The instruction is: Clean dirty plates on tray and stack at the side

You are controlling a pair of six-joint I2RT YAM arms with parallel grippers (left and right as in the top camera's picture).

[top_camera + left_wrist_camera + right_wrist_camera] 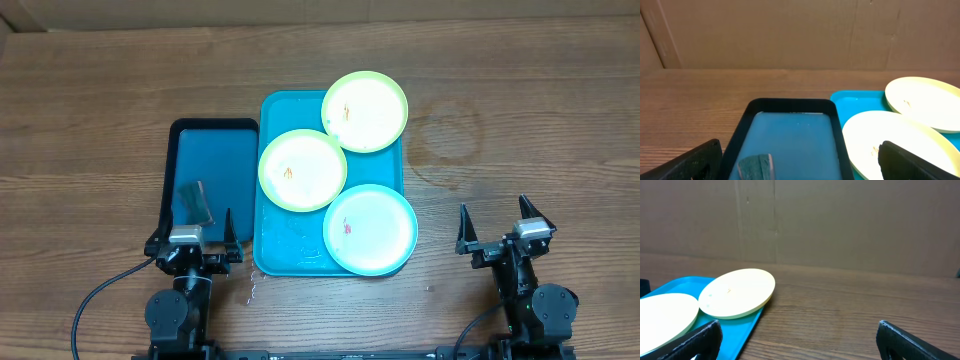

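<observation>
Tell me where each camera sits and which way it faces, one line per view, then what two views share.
Overhead: above the table, looking straight down on the turquoise tray holding three plates and the dark-blue tray; the left gripper and right gripper show near the bottom, both open.
Left wrist: on the left arm, low, facing forward over the dark-blue tray toward a cardboard wall; its fingertips show.
Right wrist: low, facing forward across the table; its fingertips show.
Shared: both wrist views catch the far green plate.
</observation>
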